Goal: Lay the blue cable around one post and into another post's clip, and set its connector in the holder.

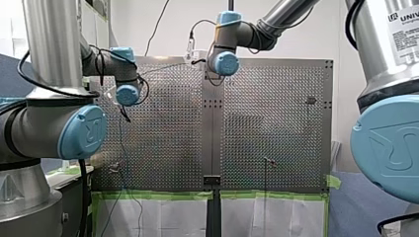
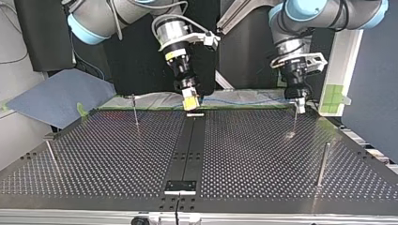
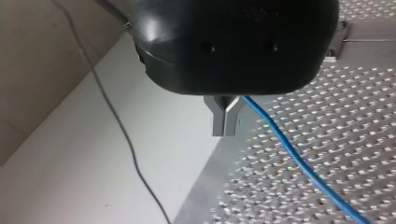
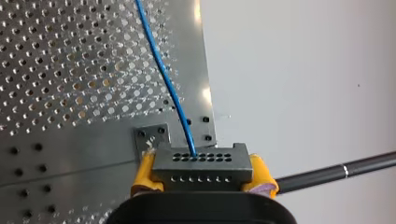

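My right gripper [image 4: 201, 184] is shut on a dark grey connector block [image 4: 201, 163], held between its yellow pads [image 4: 142, 175]. The blue cable [image 4: 161, 70] leaves the block and runs out over the perforated table. In the top view this gripper [image 2: 190, 104] hangs over the table's far edge at the centre strip. The cable [image 2: 244, 101] stretches along that edge to my left gripper [image 2: 298, 104]. In the left wrist view the metal fingers [image 3: 224, 122] are shut, and the cable [image 3: 299, 158] comes out from beside them.
Thin posts stand on the table: one [image 2: 135, 111] at the top view's far left, one [image 2: 294, 121] under my left gripper, one [image 2: 324, 164] at the near right. A small screwed plate [image 4: 152, 136] lies just ahead of the connector. A black plate [image 2: 180, 186] sits at the near edge.
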